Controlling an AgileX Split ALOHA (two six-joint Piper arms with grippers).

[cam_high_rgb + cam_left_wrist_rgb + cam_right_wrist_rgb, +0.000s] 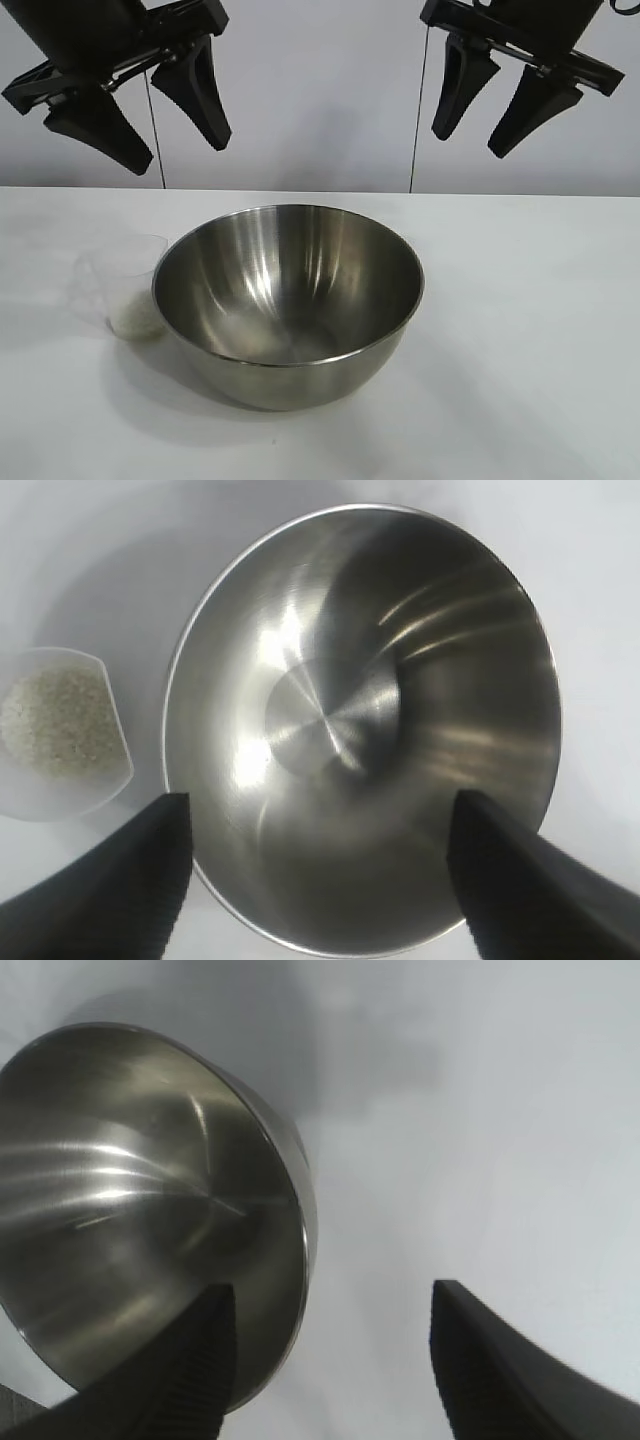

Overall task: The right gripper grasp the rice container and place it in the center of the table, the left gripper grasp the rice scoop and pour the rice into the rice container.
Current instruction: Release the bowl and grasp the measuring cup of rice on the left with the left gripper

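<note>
Nearest the camera: rice container point(288, 300), a shiny steel bowl standing upright near the middle of the white table point(530, 330), nothing visible inside. Just beside it, toward the left arm's side: rice scoop point(125, 285), a frosted plastic cup, upright, with rice point(55, 718) heaped in its bottom. High above, left gripper point(180, 140), fingers spread wide, holding and touching nothing. Opposite, right gripper point(470, 140), also raised well clear of the bowl, fingers parted, likewise gripping nothing.
</note>
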